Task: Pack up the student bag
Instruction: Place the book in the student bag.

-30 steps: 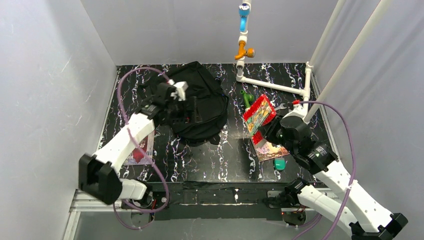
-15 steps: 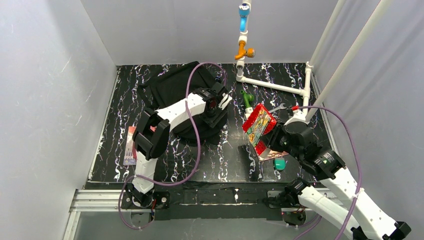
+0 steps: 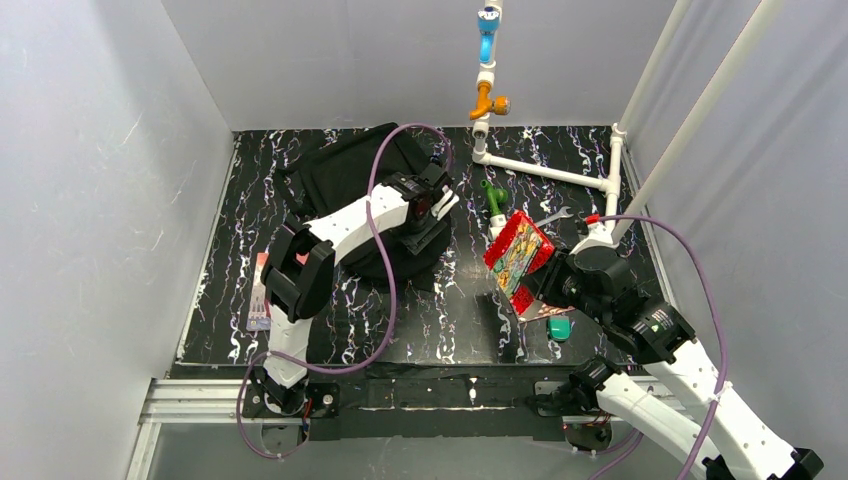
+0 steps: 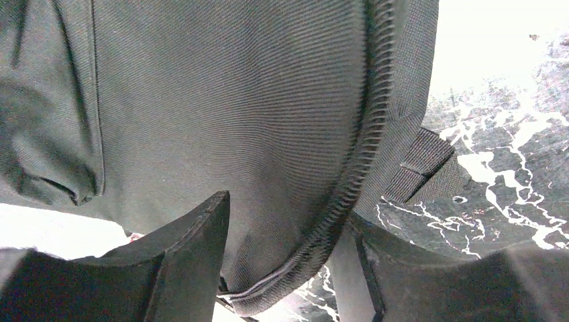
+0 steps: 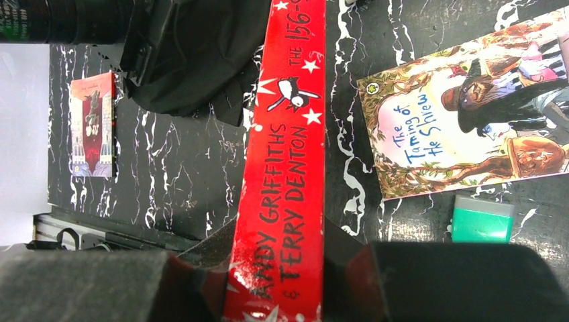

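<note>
The student bag [image 3: 350,185], a large black backpack, lies at the back left of the table. My left gripper [image 3: 432,207] is at the bag's right edge. In the left wrist view its jaws [image 4: 288,228] are open around the bag's zippered edge [image 4: 362,154], with fabric filling part of the gap between them. My right gripper [image 3: 537,277] is shut on a red book [image 3: 518,250] and holds it tilted above the table, right of the bag. In the right wrist view the red spine [image 5: 288,147] runs up from the jaws [image 5: 282,268], and the bag [image 5: 194,54] shows at the upper left.
A "Taming of the Shrew" book [image 5: 463,107] and a green eraser [image 5: 482,219] lie on the table under the right arm. A small red book [image 3: 260,292] lies near the left edge. A green object [image 3: 492,195], a wrench [image 3: 553,215] and a white pipe frame [image 3: 545,172] stand at the back right.
My left arm swung from the bag's left side to its right edge, then held almost still. My right gripper lowered the red book slightly toward the near side.
</note>
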You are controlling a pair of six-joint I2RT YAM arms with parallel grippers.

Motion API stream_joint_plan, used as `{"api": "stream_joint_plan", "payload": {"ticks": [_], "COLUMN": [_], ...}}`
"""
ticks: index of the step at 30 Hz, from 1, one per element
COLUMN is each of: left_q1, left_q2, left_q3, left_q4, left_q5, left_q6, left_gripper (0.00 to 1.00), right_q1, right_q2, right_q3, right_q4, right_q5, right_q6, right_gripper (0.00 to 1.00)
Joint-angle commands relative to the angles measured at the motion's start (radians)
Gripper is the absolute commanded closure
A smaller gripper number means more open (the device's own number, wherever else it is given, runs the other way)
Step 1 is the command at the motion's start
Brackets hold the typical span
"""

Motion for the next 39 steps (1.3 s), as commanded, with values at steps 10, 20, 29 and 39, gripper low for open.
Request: {"api": "stream_joint_plan", "payload": {"ticks": [10, 20, 29, 39], "left_q1": [-0.002, -0.002, -0.002, -0.001], "left_q2": [-0.083, -0.125, -0.099, -0.216], "left_q3": [0.038, 0.020, 0.002, 0.048], "left_q4": [-0.081, -0.085, -0.081, -0.069], "left_q5": [0.001, -0.018, -0.007, -0.216], "left_q6": [-0.014, -0.022, -0.006, -0.055], "left_gripper": [0.47, 0.58, 0.77, 1.00], "right_q1": [0.004, 0.004, 0.003, 0.004], "right_q2": [0.006, 0.015, 0.008, 0.009], "right_q3": [0.007, -0.001, -0.001, -0.016], "right_q4": [0.088, 0.112, 0.117, 0.113], "right_q5": [-0.027, -0.056, -0.063, -0.075], "right_q6": [0.004, 0.013, 0.030, 0.056], "right_gripper": [0.99, 0.99, 0.99, 0.99]}}
